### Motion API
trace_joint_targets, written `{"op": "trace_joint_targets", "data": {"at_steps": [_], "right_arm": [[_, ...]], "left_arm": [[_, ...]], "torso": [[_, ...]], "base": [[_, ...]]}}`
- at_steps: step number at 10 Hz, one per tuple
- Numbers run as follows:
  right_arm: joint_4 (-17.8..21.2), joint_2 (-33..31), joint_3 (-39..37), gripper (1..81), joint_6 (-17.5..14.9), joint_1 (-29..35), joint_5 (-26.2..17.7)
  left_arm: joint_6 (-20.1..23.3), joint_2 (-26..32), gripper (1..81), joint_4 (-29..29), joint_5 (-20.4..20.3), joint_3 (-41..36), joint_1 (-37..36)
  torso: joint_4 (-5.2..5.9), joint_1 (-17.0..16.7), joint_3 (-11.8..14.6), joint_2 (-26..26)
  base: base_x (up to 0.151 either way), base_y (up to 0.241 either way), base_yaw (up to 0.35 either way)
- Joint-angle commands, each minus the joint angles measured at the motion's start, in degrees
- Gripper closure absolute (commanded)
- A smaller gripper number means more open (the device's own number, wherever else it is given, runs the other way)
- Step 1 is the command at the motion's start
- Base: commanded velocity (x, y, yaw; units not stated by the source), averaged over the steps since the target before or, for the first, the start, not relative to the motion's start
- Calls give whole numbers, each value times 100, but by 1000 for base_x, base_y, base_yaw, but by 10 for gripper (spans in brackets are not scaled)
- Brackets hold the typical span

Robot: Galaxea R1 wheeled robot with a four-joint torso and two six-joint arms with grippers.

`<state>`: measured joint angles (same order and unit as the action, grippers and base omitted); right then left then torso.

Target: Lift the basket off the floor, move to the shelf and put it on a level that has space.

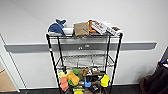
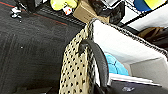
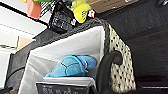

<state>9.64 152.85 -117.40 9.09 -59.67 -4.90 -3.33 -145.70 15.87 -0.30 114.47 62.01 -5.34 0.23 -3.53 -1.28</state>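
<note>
I am facing the shelf point(image 1: 83, 62) head-on; its middle level point(image 1: 83, 60) is lying bare between a crowded top tier point(image 1: 83, 35) and a bottom tier heaped with colourful soft things point(image 1: 82, 80). The basket point(image 2: 75, 67) is hanging off the floor point(image 2: 27, 47), its long axis running from one of my wrists to the other, open top tilted toward the cameras. A dark handle loop point(image 2: 98, 60) is arching close to my left wrist, the other loop point(image 3: 107, 67) close to my right. A blue soft toy point(image 3: 71, 66) is lying inside against the pale lining. My fingers are nearly closed on both hands.
</note>
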Motion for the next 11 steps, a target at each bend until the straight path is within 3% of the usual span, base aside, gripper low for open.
{"op": "trace_joint_targets", "data": {"at_steps": [1, 11], "right_arm": [[46, -120, 130, 811, -4, 715, -134], [46, -103, 121, 811, -4, 689, -125]], "left_arm": [[-28, 181, 811, -49, 101, -100, -642], [-19, 172, 811, -49, 92, -100, -615]], "torso": [[0, 0, 0, 0], [0, 2, 0, 0]], "base": [[114, 0, 0], [114, 0, 0]]}}
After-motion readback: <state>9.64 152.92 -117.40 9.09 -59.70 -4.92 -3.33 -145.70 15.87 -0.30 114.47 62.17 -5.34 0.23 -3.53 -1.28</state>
